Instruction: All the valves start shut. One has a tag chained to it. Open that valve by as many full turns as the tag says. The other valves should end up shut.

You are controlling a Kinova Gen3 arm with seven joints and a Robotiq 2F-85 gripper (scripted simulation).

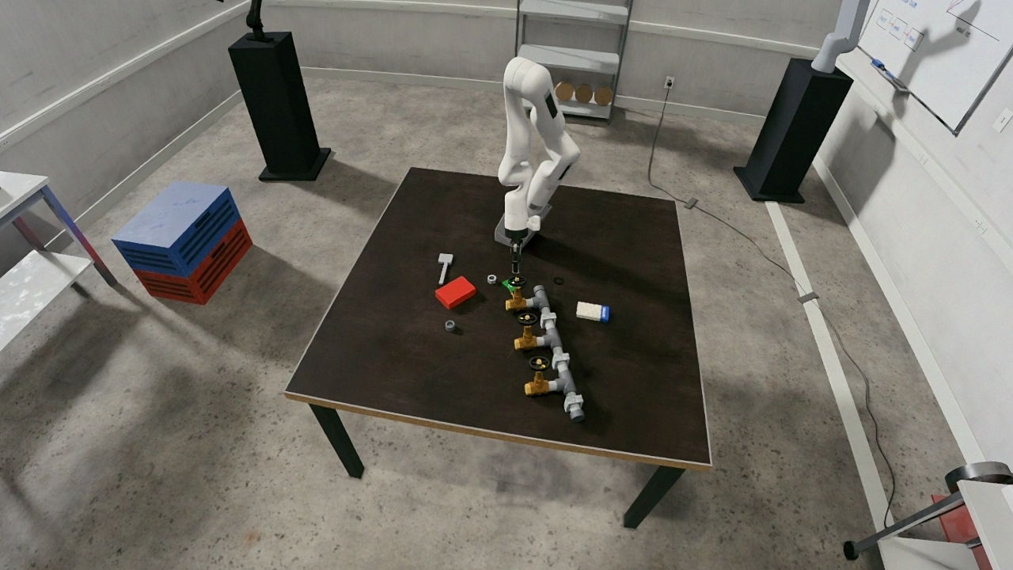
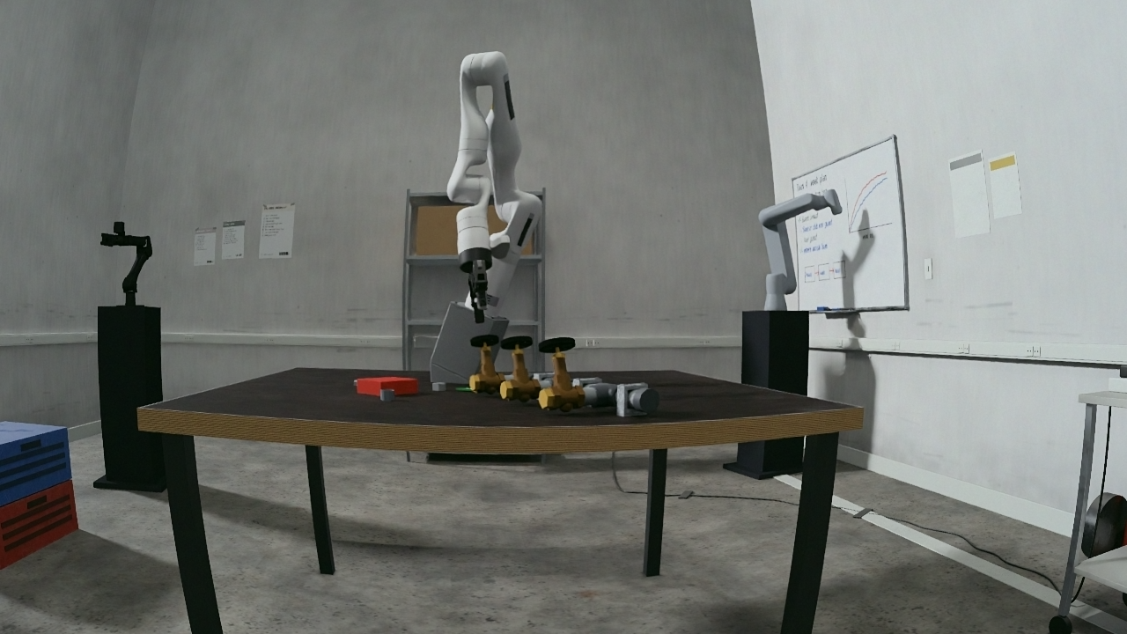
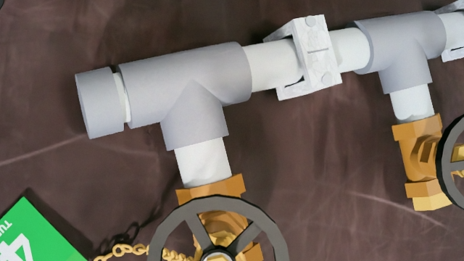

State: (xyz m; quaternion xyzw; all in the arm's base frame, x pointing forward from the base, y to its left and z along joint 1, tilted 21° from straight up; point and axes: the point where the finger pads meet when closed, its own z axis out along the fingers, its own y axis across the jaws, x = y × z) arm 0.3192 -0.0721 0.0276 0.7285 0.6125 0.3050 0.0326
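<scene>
Three brass valves with black handwheels stand on a grey pipe manifold [image 1: 555, 340] on the dark table. The far valve [image 1: 517, 291] has a green tag [image 1: 506, 284] chained to it. In the wrist view its handwheel [image 3: 217, 232] sits at the bottom edge, with the gold chain [image 3: 134, 250] leading to the green tag [image 3: 32, 235] at the lower left. The tag's text is cut off. The middle valve [image 1: 526, 330] shows in the wrist view at the right edge [image 3: 424, 159]. The near valve [image 1: 538, 374] stands toward the front. My gripper [image 1: 514, 266] hangs open just above the far valve's handwheel [image 2: 484, 340]. Its fingers are out of the wrist view.
A red block [image 1: 454, 291], a small grey hammer [image 1: 443, 266], two small grey fittings [image 1: 491, 279] [image 1: 449, 325], a black ring [image 1: 559, 283] and a white and blue box [image 1: 592, 311] lie around the manifold. The arm's base [image 1: 520, 230] stands behind the valves.
</scene>
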